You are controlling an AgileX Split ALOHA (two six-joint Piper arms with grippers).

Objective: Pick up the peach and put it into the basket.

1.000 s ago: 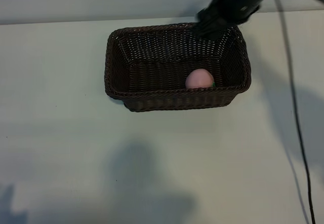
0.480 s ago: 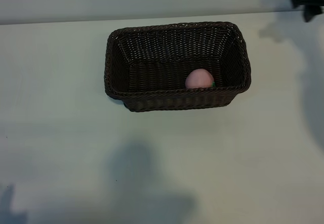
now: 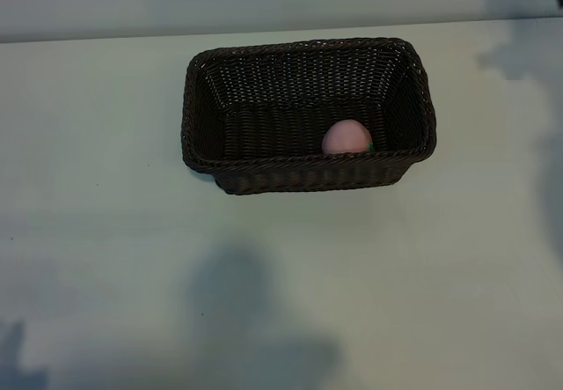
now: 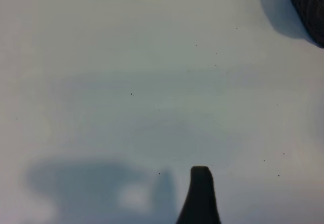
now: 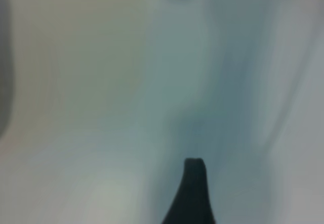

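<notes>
Here the small round pale-pink toy peach (image 3: 346,136) lies inside the large rectangular dark-brown woven wicker basket (image 3: 204,108), on the basket's floor and close against the inner face of the long wall nearest the exterior camera, toward the right-hand end of that wall. A speck of green shows at the peach's lower right edge. The basket stands on a pale, plain tabletop (image 3: 106,258) in the upper middle of the exterior view, its braided rim unbroken all round and nothing else inside it.

Neither arm reaches over the basket. In the exterior view only a dark sliver shows at the far upper right edge, with soft shadows on the table beneath it and along the right side.

The left gripper hangs over bare tabletop; in the left wrist view one dark fingertip (image 4: 200,196) rises into the picture, with a corner of the basket (image 4: 309,6) well apart from it. Its fingers stand wide and hold nothing.

The right gripper is over blurred pale table, one dark fingertip (image 5: 191,193) showing in the right wrist view. Its fingers stand wide as well, and nothing lies between them.
</notes>
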